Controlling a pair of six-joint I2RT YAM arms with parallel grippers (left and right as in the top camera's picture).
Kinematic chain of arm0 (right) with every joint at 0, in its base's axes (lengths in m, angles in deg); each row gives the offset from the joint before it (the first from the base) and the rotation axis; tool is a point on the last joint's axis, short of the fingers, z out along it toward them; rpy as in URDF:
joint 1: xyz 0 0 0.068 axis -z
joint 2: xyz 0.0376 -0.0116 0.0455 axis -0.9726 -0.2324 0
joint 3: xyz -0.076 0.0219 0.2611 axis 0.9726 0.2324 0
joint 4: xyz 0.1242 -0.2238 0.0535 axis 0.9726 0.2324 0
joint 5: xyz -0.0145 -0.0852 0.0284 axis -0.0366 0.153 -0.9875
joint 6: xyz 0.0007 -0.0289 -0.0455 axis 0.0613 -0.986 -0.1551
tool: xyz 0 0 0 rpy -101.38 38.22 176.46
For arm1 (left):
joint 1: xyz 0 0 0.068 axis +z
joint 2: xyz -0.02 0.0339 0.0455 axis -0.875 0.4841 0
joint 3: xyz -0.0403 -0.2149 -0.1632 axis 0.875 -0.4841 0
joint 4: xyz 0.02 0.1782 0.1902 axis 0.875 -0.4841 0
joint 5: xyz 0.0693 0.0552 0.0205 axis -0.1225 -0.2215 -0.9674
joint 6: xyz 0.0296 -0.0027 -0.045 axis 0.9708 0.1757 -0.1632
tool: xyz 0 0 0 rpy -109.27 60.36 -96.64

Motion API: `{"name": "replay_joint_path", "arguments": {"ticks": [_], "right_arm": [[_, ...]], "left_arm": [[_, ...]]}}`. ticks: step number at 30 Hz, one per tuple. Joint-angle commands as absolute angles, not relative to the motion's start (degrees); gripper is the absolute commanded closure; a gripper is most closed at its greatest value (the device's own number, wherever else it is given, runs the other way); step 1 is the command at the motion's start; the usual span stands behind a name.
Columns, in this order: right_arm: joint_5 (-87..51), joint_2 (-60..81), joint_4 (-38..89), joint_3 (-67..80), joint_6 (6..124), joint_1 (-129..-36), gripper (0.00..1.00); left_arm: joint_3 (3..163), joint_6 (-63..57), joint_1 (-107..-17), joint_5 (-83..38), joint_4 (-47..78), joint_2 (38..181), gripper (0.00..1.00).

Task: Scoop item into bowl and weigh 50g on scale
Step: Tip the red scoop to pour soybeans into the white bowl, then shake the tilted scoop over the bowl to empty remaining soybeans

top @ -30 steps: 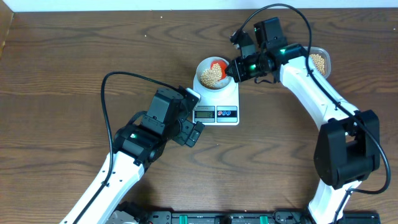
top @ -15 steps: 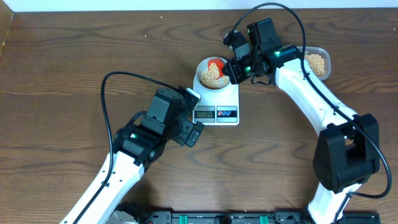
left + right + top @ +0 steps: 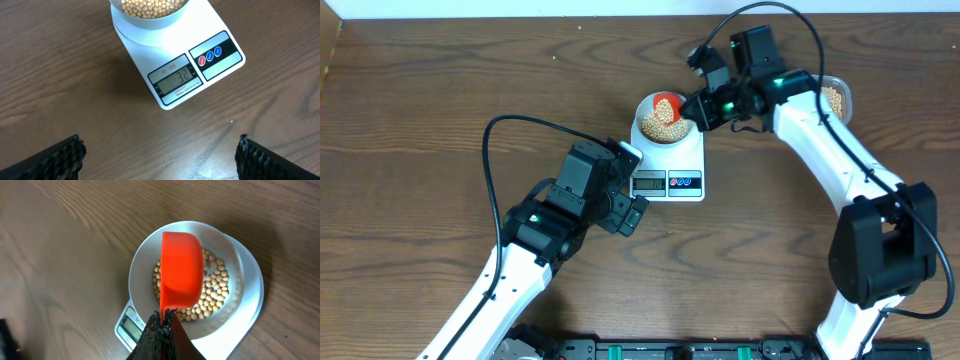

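Pinches the right gripper point(image 3: 161, 316) tight on the handle of an orange scoop point(image 3: 181, 270), open side up, just above the beans point(image 3: 216, 287) inside the bowl point(image 3: 142, 262). Rests that bowl on the scale point(image 3: 222, 57), near the middle of the table's point(image 3: 60, 75) far edge (reads 32 on the display point(image 3: 178, 79)). Holds the left gripper point(image 3: 160, 155) spread wide over bare wood just nearer than the scale. Leaves a clear tub point(image 3: 833, 98) of more beans toward the far right corner.

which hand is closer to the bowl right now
Right. The right hand holds an orange scoop over the bowl; the left hand hangs open in front of the scale, farther away.
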State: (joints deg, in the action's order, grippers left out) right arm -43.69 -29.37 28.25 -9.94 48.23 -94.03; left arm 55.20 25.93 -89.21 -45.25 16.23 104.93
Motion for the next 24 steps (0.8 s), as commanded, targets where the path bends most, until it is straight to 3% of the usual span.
{"name": "replay_joint_path", "arguments": {"ticks": [1,24], "right_arm": [[-50.2,-27.5,28.3,-11.1,49.9,-92.1,0.99],[-51.6,-27.5,29.5,-11.1,46.0,-90.8,0.99]], "left_arm": [[56.8,25.7,-89.0,-44.7,16.1,104.4,0.02],[56.9,25.7,-89.0,-44.7,16.1,104.4,0.02]]}}
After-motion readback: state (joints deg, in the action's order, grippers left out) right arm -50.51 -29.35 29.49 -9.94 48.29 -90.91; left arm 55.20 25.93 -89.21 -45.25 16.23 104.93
